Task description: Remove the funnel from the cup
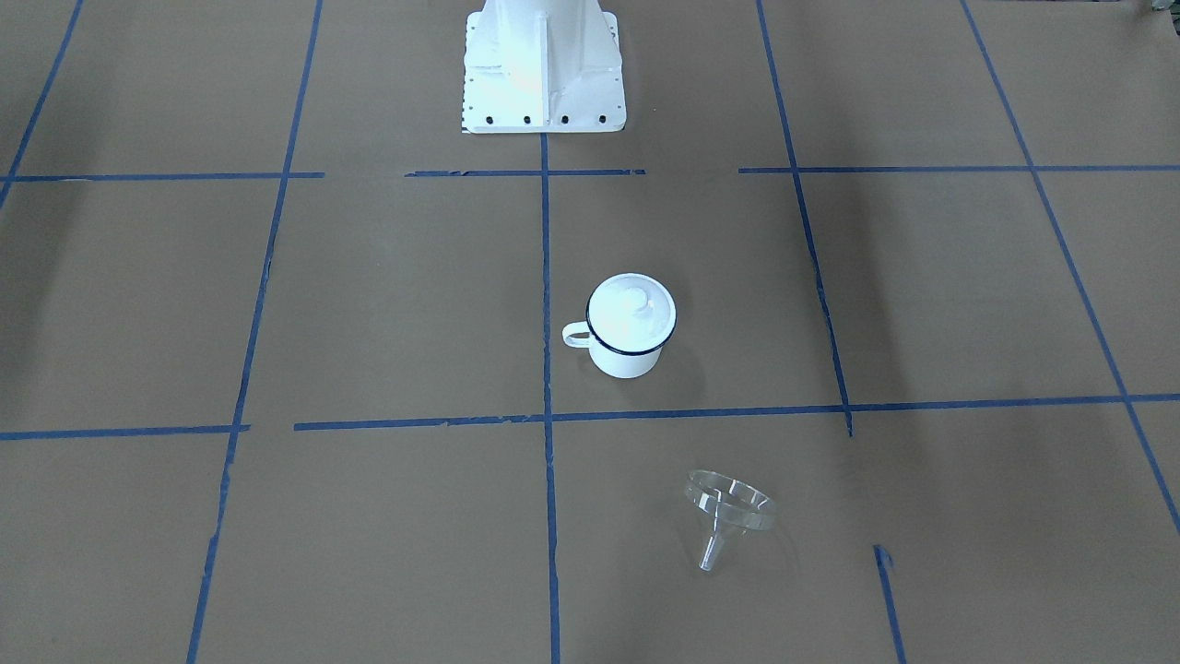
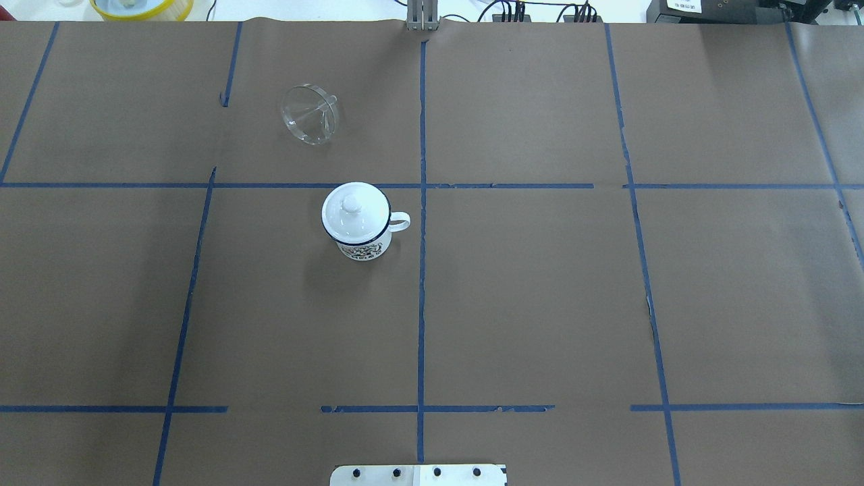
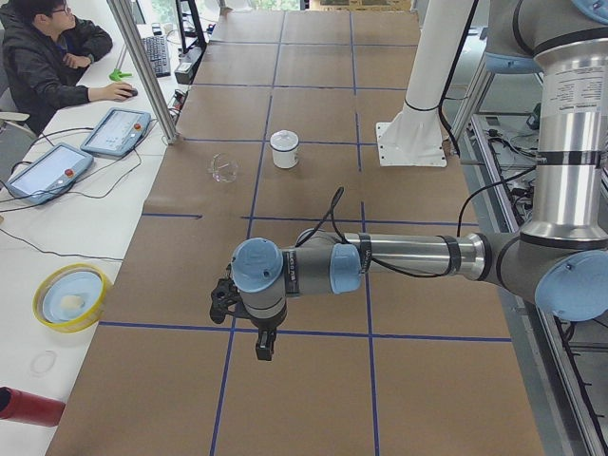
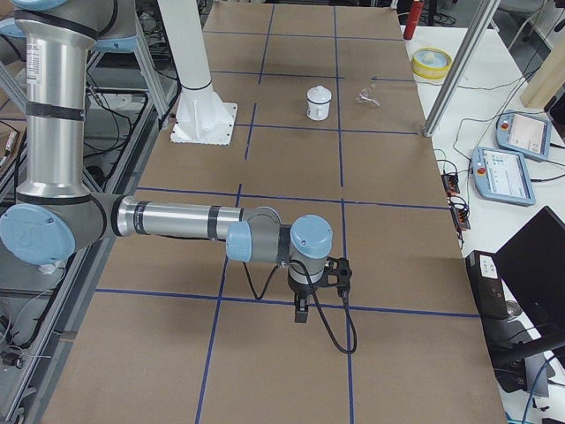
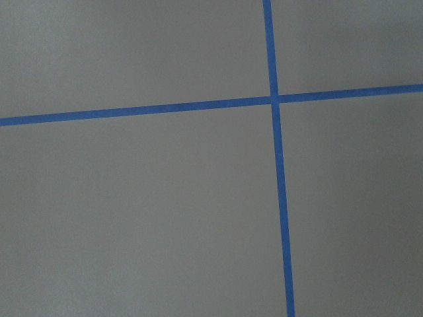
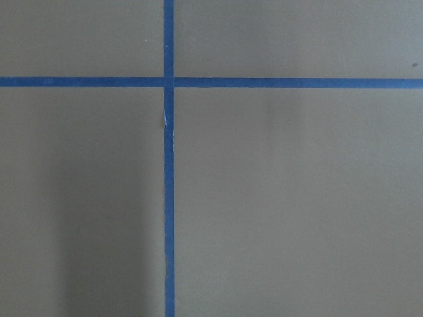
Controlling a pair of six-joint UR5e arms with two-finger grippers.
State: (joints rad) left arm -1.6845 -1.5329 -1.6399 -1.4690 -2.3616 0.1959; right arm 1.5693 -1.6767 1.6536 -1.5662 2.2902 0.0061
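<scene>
Clear plastic funnel (image 2: pixel 309 115) lies on its side near the table's far edge, left of centre. Its narrow spout points toward that edge and its wide cone mouth faces the cup (image 2: pixel 365 247). The white enamel cup stands apart near mid-table under a knobbed lid (image 2: pixel 356 209). The left gripper (image 3: pixel 220 302) and right gripper (image 4: pixel 342 272) are both open.

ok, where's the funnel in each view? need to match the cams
Front-facing: funnel lower centre-right, below the cup.
Overhead: funnel upper left of centre, above-left of the cup.
Exterior left: funnel just left of the cup, upper middle.
Exterior right: funnel just right of the cup, near the top.
Left wrist, right wrist: not in it.
Shared landmark: the cup.
</scene>
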